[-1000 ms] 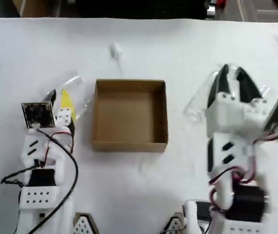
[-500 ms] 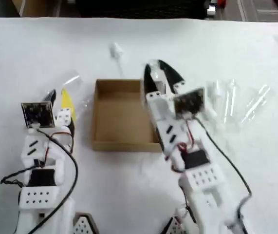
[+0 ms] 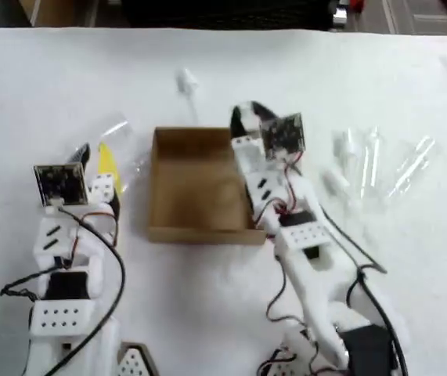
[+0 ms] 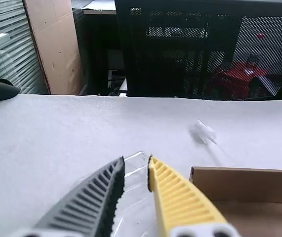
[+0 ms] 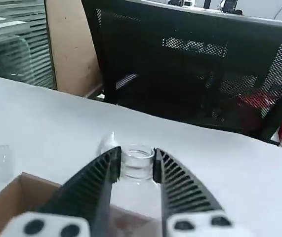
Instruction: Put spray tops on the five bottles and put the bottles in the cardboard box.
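Over the cardboard box (image 3: 168, 232) rim, right gripper (image 5: 136, 152) around a bottle (image 5: 138, 170).

Right wrist view: the bottle (image 5: 137, 168) clamped in the right gripper (image 5: 136, 152) shows its open neck. Its body is hidden behind the fingers (image 5: 180, 190) and cut off by the lower edge.

High view: the right arm (image 3: 286, 223) covers the right wall of the cardboard box (image 3: 154, 180). The loose bottles (image 3: 376, 164) are clear and overlap, so their count cannot be told. The spray top (image 3: 185, 81) is too small to detail.

Left wrist view: the clear piece (image 4: 138, 157) at the left gripper (image 4: 136, 168) has too faint an outline to identify. The cardboard box is cut off at the frame corner.
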